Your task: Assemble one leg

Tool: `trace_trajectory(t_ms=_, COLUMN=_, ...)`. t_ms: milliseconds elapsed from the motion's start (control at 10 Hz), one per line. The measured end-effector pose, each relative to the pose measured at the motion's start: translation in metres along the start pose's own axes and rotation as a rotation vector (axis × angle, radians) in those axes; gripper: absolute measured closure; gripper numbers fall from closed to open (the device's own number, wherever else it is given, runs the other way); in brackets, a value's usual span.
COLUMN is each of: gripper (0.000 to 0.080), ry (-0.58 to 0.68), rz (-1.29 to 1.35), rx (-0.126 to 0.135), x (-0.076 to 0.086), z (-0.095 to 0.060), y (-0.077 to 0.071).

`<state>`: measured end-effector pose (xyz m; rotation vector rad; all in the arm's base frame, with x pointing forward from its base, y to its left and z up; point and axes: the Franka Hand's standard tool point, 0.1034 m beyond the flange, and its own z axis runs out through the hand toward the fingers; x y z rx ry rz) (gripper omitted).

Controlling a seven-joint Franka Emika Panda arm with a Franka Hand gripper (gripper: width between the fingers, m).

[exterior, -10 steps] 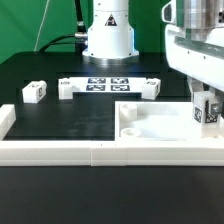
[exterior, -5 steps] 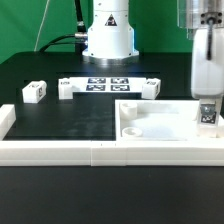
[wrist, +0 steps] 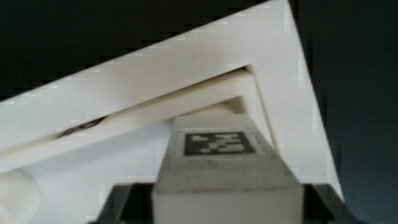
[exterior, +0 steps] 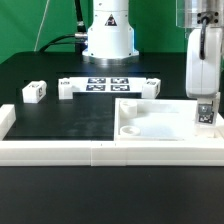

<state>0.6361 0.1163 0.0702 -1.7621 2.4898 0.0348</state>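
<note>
My gripper is at the exterior view's right, upright and shut on a leg, a small white block whose tag faces the camera. The leg hangs at the right end of the large white square panel, low over it or touching it; I cannot tell which. In the wrist view the leg sits between my two dark fingers, with my gripper above a corner of the panel and its recess.
Three more legs lie on the black table: one at the left, and two at the ends of the marker board. A long white border rail runs along the front. The robot base stands behind.
My gripper has turned about its upright axis and brought the leg slightly lower at the panel's right end. In the last half second it has barely moved.
</note>
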Motion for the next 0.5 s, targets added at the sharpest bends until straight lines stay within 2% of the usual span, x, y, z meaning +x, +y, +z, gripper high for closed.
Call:
trace_trajectory(t_ms=100, gripper=0.0425, ry=0.0, rz=-0.023, rx=0.0, x=-0.0009, z=0.0001, y=0.0005)
trace_trajectory(t_ms=200, gripper=0.0425, ry=0.0, rz=-0.024, rx=0.0, x=-0.0011, z=0.0001, y=0.0007)
trace_trajectory(t_ms=300, gripper=0.0244, ry=0.0, rz=-0.026, rx=0.0, x=-0.0013, z=0.0001, y=0.0007)
trace_trajectory(t_ms=400, gripper=0.0169, ry=0.0, rz=-0.028, rx=0.0, x=-0.0014, z=0.0001, y=0.0008)
trace_trajectory(t_ms=500, gripper=0.0156, ry=0.0, rz=-0.029, rx=0.0, x=-0.0015, z=0.0001, y=0.0009)
